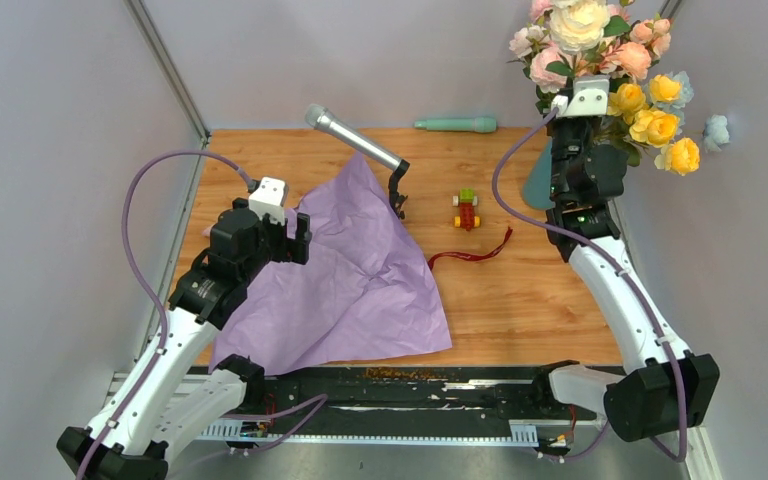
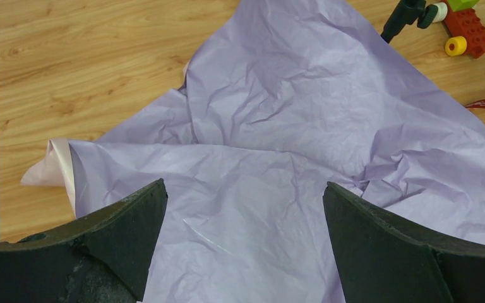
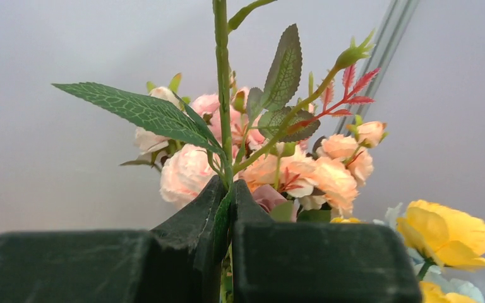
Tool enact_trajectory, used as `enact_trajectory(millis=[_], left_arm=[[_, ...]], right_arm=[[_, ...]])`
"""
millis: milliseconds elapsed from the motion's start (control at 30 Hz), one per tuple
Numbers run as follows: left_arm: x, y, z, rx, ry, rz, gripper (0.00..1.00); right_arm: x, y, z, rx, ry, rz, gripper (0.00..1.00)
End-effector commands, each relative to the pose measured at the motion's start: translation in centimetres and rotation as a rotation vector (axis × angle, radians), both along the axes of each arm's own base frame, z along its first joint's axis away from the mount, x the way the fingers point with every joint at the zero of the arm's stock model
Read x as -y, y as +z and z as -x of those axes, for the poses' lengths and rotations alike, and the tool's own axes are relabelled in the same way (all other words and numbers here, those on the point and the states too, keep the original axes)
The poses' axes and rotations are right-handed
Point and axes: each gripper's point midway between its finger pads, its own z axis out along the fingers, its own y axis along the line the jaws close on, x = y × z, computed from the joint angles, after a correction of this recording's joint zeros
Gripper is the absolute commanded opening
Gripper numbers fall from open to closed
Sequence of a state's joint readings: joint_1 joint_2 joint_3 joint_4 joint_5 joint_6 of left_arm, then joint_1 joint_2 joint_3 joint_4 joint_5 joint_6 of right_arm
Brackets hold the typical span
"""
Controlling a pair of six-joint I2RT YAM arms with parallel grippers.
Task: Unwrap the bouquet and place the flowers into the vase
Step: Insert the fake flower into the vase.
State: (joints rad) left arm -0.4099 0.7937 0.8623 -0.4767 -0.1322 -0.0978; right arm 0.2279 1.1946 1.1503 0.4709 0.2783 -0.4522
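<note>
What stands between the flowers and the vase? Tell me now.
Nothing visible. The right gripper holds one of the flowers by its stem above the vase, whose mouth is hidden behind the arm.

The flowers (image 1: 632, 58), pink, cream and yellow roses with green leaves, stood upright at the far right, one stem pinched between the right tool's (image 3: 230, 196) fingers. The teal vase (image 1: 537, 186) showed below them, mostly hidden. The crumpled lilac wrap (image 1: 360, 270) lay spread on the worktop (image 1: 520, 300), with the red ribbon (image 1: 470, 256) beside it.
</note>
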Motion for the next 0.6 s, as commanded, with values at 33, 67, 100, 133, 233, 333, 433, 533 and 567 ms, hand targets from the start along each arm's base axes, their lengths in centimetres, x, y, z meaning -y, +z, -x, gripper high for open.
enact_trajectory(millis=[33, 67, 100, 133, 233, 333, 433, 533, 567], left_arm=[[-0.4, 0.3, -0.1, 0.023, 0.009, -0.013, 1.00], [-0.4, 0.2, 0.0, 0.022, 0.009, -0.013, 1.00], [-0.4, 0.2, 0.0, 0.022, 0.010, -0.013, 1.00], [-0.4, 0.2, -0.1, 0.022, 0.010, -0.013, 1.00], [-0.4, 0.2, -0.1, 0.021, 0.011, -0.014, 1.00], [-0.4, 0.1, -0.1, 0.019, 0.011, -0.015, 1.00], [-0.4, 0.0, -0.1, 0.017, 0.010, -0.015, 1.00], [-0.4, -0.1, -0.1, 0.014, 0.009, -0.014, 1.00], [-0.3, -0.1, -0.1, 0.013, 0.007, -0.014, 1.00]], right_arm=[[0.9, 4.6, 1.3, 0.190, -0.019, -0.008, 0.00], [1.0, 4.7, 1.2, 0.193, -0.019, -0.011, 0.00], [1.1, 4.8, 1.1, 0.195, -0.018, -0.019, 0.00], [1.1, 4.8, 1.0, 0.196, -0.011, -0.028, 0.00], [1.3, 4.7, 0.7, 0.191, 0.007, -0.050, 0.00], [1.5, 4.7, 0.4, 0.189, 0.020, -0.068, 0.00], [1.8, 4.6, 0.0, 0.187, 0.024, -0.073, 0.00], [2.2, 4.5, -0.3, 0.185, 0.032, -0.099, 0.00], [2.3, 4.3, -0.4, 0.182, 0.040, -0.111, 0.00]])
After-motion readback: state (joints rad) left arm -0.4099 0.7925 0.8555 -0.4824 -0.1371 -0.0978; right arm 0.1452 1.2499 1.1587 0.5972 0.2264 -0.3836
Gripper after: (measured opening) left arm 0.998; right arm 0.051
